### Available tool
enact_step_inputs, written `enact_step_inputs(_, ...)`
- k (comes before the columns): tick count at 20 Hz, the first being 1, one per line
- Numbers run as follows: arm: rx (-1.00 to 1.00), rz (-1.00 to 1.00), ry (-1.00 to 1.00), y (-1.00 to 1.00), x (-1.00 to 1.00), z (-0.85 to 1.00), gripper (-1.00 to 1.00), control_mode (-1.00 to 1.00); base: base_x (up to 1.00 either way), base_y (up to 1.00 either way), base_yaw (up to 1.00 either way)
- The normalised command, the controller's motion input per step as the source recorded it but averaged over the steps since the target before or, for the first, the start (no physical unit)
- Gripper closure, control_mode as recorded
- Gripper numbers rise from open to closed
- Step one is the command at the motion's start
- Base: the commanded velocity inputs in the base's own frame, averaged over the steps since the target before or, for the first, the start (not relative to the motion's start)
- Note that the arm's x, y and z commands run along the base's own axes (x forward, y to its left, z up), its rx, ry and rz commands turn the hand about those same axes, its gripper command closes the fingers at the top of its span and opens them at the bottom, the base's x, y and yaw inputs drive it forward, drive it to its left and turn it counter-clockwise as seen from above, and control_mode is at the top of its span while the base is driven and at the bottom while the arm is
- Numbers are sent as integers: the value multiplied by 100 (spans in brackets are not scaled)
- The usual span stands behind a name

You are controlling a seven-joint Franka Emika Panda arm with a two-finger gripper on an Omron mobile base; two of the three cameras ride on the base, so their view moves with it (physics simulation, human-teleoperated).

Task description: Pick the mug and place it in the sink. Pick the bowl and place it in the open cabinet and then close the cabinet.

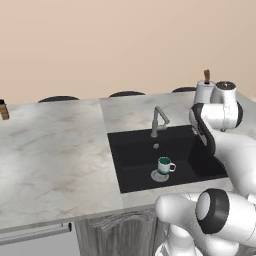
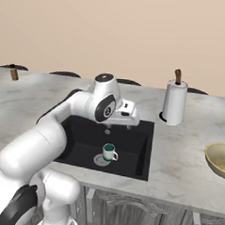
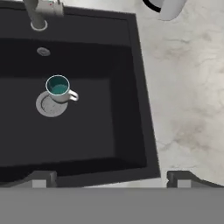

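One mug (image 3: 58, 88) upright in sink (image 3: 109, 131), on drain; we see end effector (image 3: 112, 178) above, fingers wide apart, holding nothing; bowl (image 2: 219, 158) on counter (image 2: 187, 152), far right.

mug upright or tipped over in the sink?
Upright. The mug stands by the drain on the sink floor, teal mouth facing up, handle out sideways.
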Motion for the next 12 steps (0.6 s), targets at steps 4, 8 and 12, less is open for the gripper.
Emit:
enact_step_inputs(4, 0, -68, -11, 0, -26, 0, -100, -100, 0, 0, 0)
enact_step_inputs(8, 0, -59, -19, 0, -24, 3, -100, -100, 0, 0, 0)
enact_step_inputs(12, 0, -53, -19, -22, -23, 17, -100, -100, 0, 0, 0)
